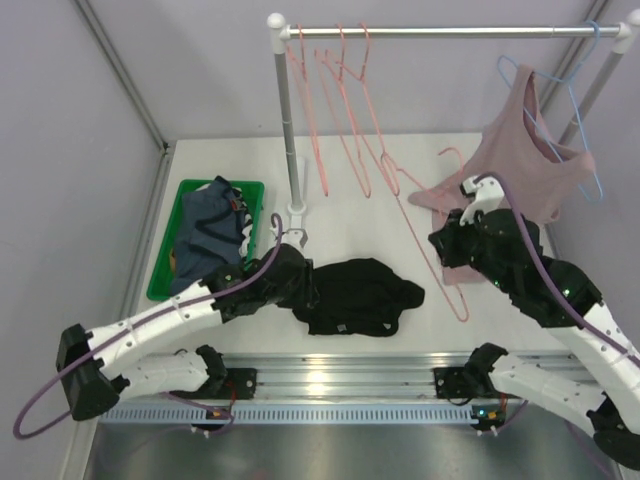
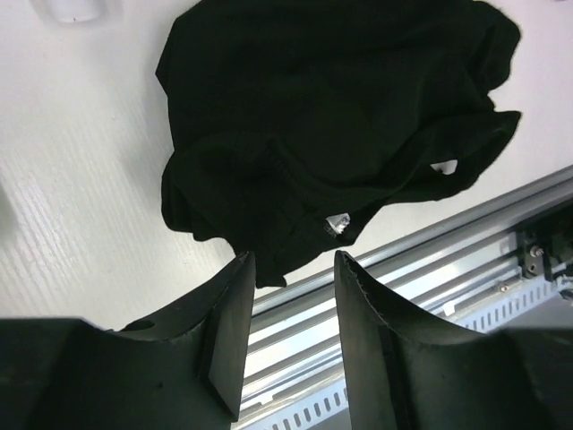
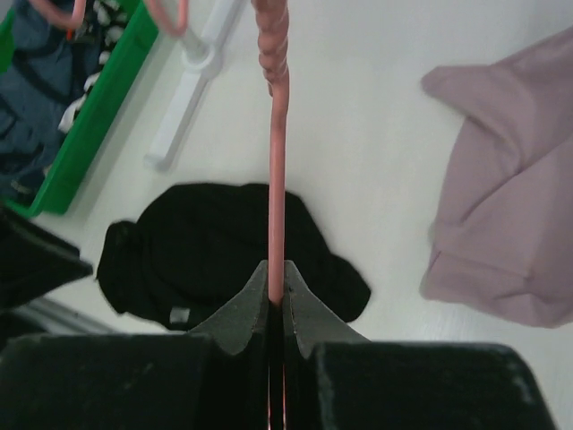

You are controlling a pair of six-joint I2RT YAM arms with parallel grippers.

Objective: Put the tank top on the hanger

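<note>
While the right fingers (image 3: 255, 300) pinch the hanger (image 3: 277, 179), the left fingers (image 2: 231, 313) hover parted and empty over the tank top (image 1: 358, 297), crumpled right of the green bin (image 1: 222, 183). It's pickup stage, and next probably calls for a strap grab.

White table (image 1: 350, 230), black tank top (image 1: 360, 295), green bin (image 1: 220, 184)

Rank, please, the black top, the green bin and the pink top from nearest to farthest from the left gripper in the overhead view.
From the left gripper:
1. Black top: right beside it, lying at the centre.
2. Green bin: off to its left and farther back.
3. Pink top: far right, hanging up at the back.
</note>
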